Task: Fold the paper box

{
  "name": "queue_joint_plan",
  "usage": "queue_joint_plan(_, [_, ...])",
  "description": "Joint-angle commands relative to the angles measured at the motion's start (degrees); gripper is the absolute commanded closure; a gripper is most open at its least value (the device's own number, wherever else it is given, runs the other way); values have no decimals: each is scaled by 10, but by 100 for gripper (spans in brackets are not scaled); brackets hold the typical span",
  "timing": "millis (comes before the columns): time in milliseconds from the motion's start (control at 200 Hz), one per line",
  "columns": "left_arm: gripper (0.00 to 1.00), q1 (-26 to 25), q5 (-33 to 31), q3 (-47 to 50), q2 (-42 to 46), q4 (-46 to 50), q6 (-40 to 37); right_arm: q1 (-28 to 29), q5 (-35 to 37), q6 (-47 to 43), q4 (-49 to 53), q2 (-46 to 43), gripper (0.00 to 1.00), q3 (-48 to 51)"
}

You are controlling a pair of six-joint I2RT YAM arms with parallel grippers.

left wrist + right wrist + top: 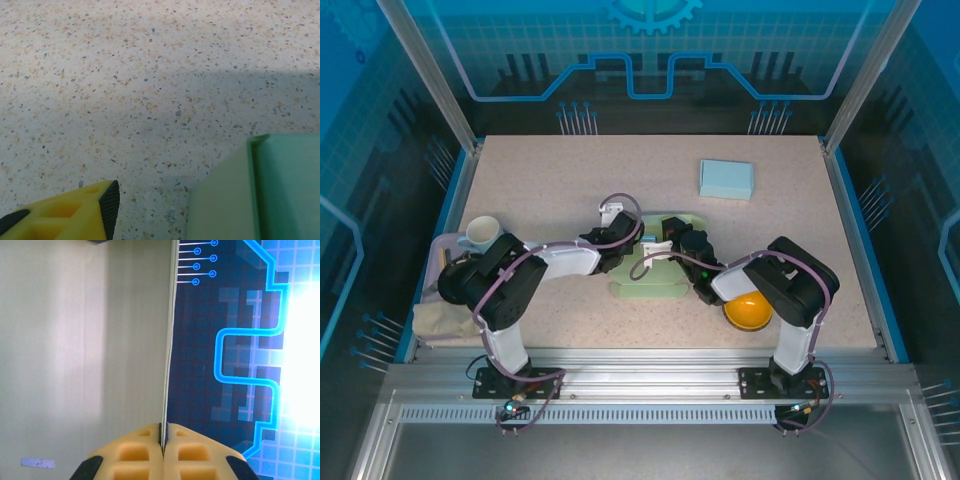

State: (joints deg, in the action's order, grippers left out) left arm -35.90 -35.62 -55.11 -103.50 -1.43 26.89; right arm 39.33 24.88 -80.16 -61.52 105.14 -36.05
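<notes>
Pale green card, the paper box (650, 288), lies mid-tabletop (550, 180) in the top view. Both arms bend over it, the left pincer (620, 218) at its far left corner and the right pincer (658, 250) over its middle.

From the left wrist, one yellow finger (75, 216) hangs close to the speckled surface, with a corner of the box near it. Its partner is hidden behind the box, so I cannot tell whether that pincer is open or closed.

From the right wrist, the fingers are clamped on the thin edge of a raised flap (100, 350), which stands upright.

To fold well, I judge the right should hold that pinch firm and swing the flap along its crease. The left should press the base down so nothing slides.
</notes>
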Motion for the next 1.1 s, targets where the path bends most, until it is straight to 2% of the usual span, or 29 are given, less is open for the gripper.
queue_joint_plan(0, [43,8,25,24,30,-16,-30,-7,25,21,67,10,100,9])
queue_joint_plan(150, [35,8,56,57,54,-47,-41,-6,24,27,74,5,100,7])
queue_joint_plan(250, [34,9,72,67,59,-62,-46,-4,23,34,86,-1,99,4])
queue_joint_plan(295, [34,9,74,65,57,-64,-47,-1,22,36,85,-2,96,4])
queue_joint_plan(350, [35,9,72,58,53,-61,-48,1,21,38,88,-5,86,4])
queue_joint_plan(420, [35,8,63,47,46,-53,-50,3,17,44,94,-11,84,3])
queue_joint_plan(550, [38,9,55,27,34,-49,-55,6,0,63,134,-34,70,1])
queue_joint_plan(655, [42,9,52,17,25,-48,-55,7,-10,79,159,-56,62,1])
queue_joint_plan(750, [50,9,52,14,22,-50,-53,7,-26,95,199,-84,58,-2])
queue_joint_plan(930, [70,9,45,12,12,-47,-47,7,-62,138,286,-152,54,-5])
queue_joint_plan(1095, [76,8,29,8,8,-35,-39,6,-88,216,385,-239,53,-9])
